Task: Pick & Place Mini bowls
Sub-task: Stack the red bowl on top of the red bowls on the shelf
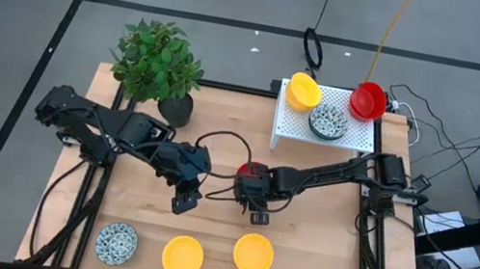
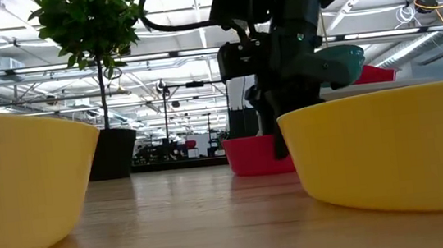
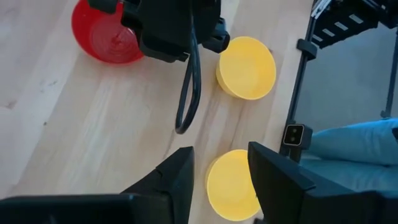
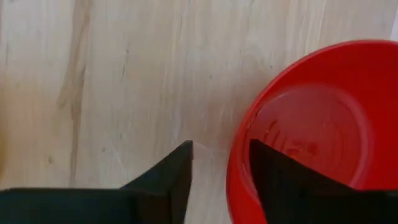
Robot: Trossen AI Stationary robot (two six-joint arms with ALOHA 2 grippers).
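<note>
A red mini bowl (image 1: 250, 168) stands upright on its base at the table's middle. My right gripper (image 4: 221, 150) is open and points down at it. One finger (image 4: 283, 183) is inside the bowl and the other (image 4: 168, 180) outside, with the rim (image 4: 239, 165) in the gap. Whether a finger touches the rim cannot be told. My left gripper (image 3: 221, 155) is open and hovers just left of the red bowl, above a yellow bowl (image 3: 231, 185). Two yellow bowls (image 1: 182, 256) (image 1: 253, 254) and a speckled bowl (image 1: 116, 243) rest near the near edge.
A white perforated rack (image 1: 308, 134) at the far right carries a yellow bowl (image 1: 303, 91), a speckled bowl (image 1: 328, 122) and a red bowl (image 1: 368, 100). A potted plant (image 1: 158, 67) stands at the far left. A black cable (image 1: 219, 141) loops between the arms.
</note>
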